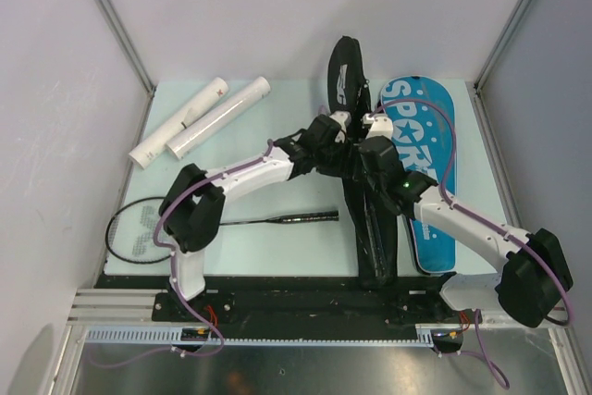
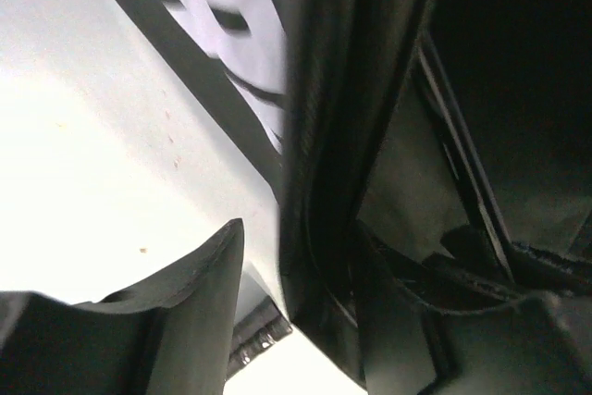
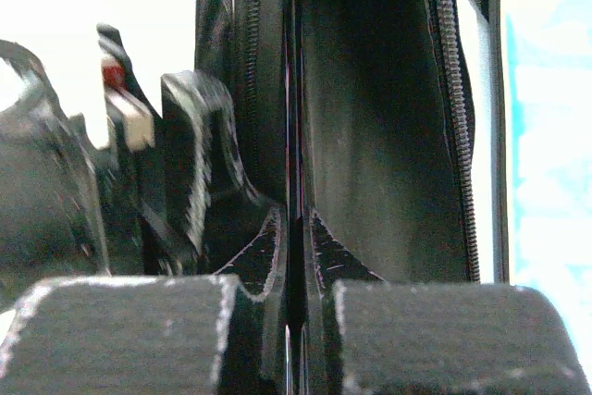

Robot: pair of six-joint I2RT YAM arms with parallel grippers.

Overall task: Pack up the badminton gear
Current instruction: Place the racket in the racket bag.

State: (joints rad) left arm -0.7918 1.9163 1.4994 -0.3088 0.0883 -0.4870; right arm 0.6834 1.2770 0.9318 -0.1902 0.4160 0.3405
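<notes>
On table: two tubes [image 1: 219, 117], one racket [image 1: 231, 222], two bags [image 1: 421, 136]. Left claw [image 1: 339, 124] released, straddling the black bag's edge. Right claw [image 1: 376, 122] clenched on the bag.

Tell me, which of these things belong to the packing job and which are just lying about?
Part of the job: black bag, racket, left tube, right tube.
Just there: table, metal rail. I see nothing stray.
</notes>
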